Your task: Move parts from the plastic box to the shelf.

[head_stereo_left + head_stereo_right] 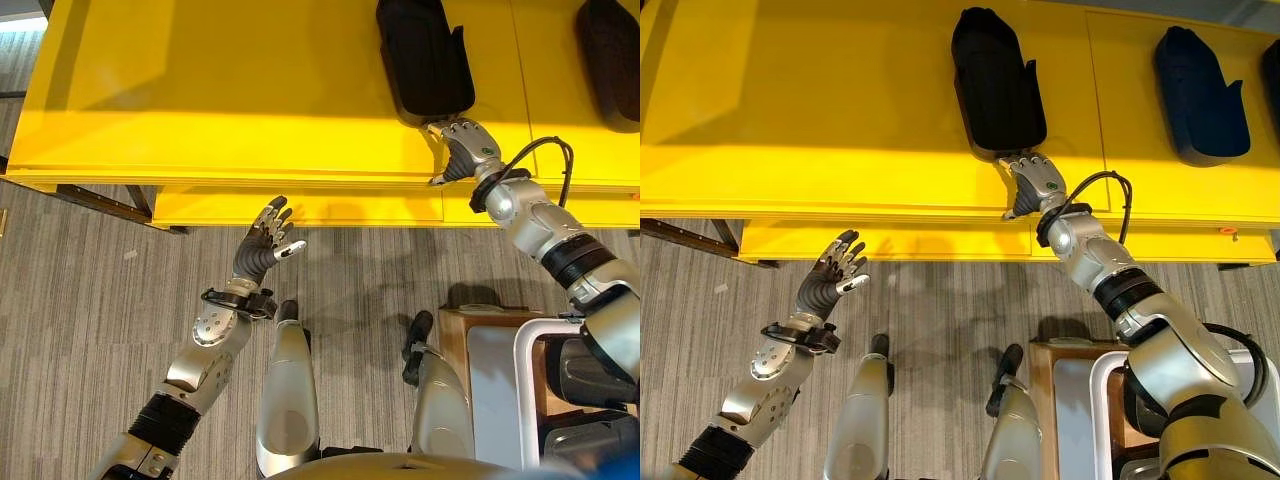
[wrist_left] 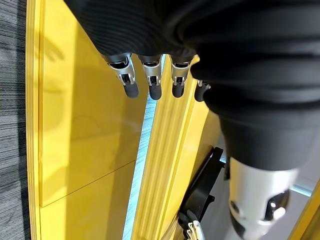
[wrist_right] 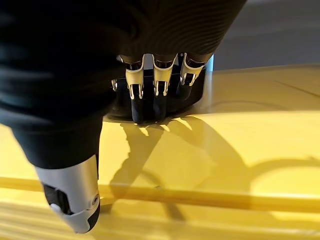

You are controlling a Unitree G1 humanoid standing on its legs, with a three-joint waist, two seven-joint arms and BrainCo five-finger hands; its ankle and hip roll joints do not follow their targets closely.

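— Shelf status?
— Bright yellow flat-topped shelf (image 1: pixel 840 120) across the far side, over grey striped carpet floor (image 1: pixel 80 300). Long black moulded plastic part (image 1: pixel 995 85) lying on top, near the front edge. Second dark part of similar shape (image 1: pixel 1200 95) further toward the right, well apart from the first.

— Right hand?
— Right hand (image 1: pixel 1032 180) stretched over the shelf's front edge, fingers (image 3: pixel 145 95) straight and spread, dark tips at the near end of the black part, touching or very nearly so; not curled round it. Thumb held apart, clear of the part.

— Left hand?
— Left hand (image 1: pixel 264 243) raised in front of the shelf's lower ledge, above the floor, fingers relaxed and apart, nothing in it.

— Source box?
— White-rimmed plastic box (image 1: pixel 525 375) at the robot's lower right, beside a brown wooden stand (image 1: pixel 455 335). Contents not legible.
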